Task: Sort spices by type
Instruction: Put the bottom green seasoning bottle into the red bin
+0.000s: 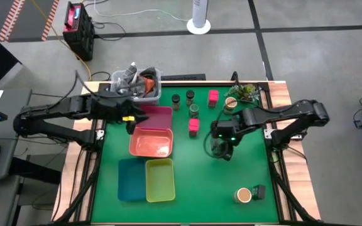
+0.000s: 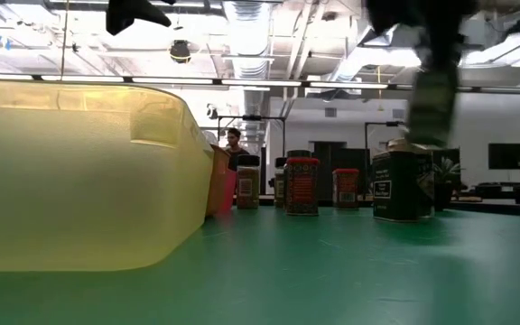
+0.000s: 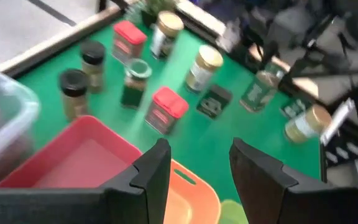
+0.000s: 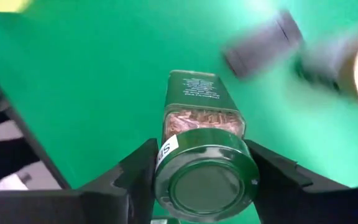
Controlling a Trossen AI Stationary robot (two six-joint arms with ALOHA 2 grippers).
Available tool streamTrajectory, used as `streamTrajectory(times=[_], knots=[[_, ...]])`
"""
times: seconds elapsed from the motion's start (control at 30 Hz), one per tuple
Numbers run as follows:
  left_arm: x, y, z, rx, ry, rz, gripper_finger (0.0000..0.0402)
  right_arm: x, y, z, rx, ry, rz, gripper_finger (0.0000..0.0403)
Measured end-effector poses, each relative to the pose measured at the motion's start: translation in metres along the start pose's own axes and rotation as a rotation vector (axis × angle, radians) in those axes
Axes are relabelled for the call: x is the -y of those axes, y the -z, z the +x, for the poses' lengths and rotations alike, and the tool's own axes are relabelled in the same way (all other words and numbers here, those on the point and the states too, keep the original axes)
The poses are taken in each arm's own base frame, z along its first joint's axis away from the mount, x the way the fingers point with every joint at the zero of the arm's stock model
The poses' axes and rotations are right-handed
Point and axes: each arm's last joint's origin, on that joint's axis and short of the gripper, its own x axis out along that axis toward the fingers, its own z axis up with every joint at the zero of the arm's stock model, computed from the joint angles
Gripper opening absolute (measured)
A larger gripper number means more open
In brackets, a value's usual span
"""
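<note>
My right gripper [image 1: 222, 148] is over the middle of the green table, right of the trays, shut on a dark spice jar [image 4: 202, 115] with a green lid. The low view shows this jar [image 2: 431, 97] blurred and well above the table. More spices stand upright on their bases at the far middle: dark-capped jars [image 1: 176, 100], magenta boxes [image 1: 193, 127], a green-lidded jar [image 1: 194, 110] and a tan-topped jar [image 1: 231, 103]. Another tan-topped jar [image 1: 244, 195] and a small dark one [image 1: 259, 191] stand at the near right. My left gripper [image 3: 197, 168] hovers open above the magenta tray [image 1: 159, 116]. My right gripper pinches the jar between its two fingers at the green lid [image 4: 166, 180], one finger [image 4: 132, 177] on each side. The fingers come from above, pointing steeply down. The jar hangs below them, bottom toward the table and lifted clear of it.
A salmon tray [image 1: 151, 143], a teal tray [image 1: 131, 179] and a yellow-green tray [image 1: 160, 180] lie side by side at the near left. A clear bin [image 1: 148, 94] of odds and ends stands at the far left. A small plant [image 1: 247, 93] stands at the far right.
</note>
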Motion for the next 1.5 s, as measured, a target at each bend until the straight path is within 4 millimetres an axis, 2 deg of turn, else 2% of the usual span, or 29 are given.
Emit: streamTrajectory(times=[0.17, 0.33, 0.5, 0.63, 0.83, 1.0, 1.13, 1.23, 1.33, 1.5], knots=[[0.007, 0.006, 0.032, -0.123, 0.043, 0.062, 0.0157, -0.010, -0.048, -0.011, 0.058, -0.010, -0.092, 0.0230], [0.013, 0.009, 0.043, -0.140, 0.076, 0.092, 0.0157, -0.004, -0.080, -0.026, 0.137, 0.028, -0.137, 0.0230], [0.018, 0.009, 0.036, -0.103, 0.073, 0.121, 0.0157, 0.000, -0.104, -0.025, 0.185, 0.030, -0.193, 0.0231], [0.017, 0.017, 0.016, -0.038, 0.008, 0.123, 0.0157, -0.003, -0.122, -0.018, 0.222, 0.022, -0.202, 0.0231], [0.008, 0.029, -0.014, 0.036, 0.008, 0.042, 0.0157, -0.021, -0.146, -0.005, 0.248, 0.010, -0.310, 0.0231], [0.001, 0.038, -0.027, 0.064, -0.001, -0.018, 0.0157, -0.035, -0.167, 0.005, 0.264, -0.014, -0.396, 0.0231], [0.000, 0.044, -0.034, 0.070, 0.009, -0.030, 0.0157, -0.038, -0.182, 0.007, 0.297, -0.017, -0.428, 0.0231], [0.001, 0.047, -0.034, 0.067, -0.011, -0.019, 0.0157, -0.035, -0.191, 0.015, 0.293, -0.013, -0.442, 0.0231], [0.004, 0.048, -0.026, 0.050, -0.036, 0.000, 0.0157, -0.029, -0.196, 0.018, 0.286, -0.011, -0.427, 0.0231], [0.015, 0.048, 0.002, 0.016, -0.046, 0.098, 0.0159, -0.023, -0.194, -0.010, 0.359, -0.032, -0.405, 0.0232]])
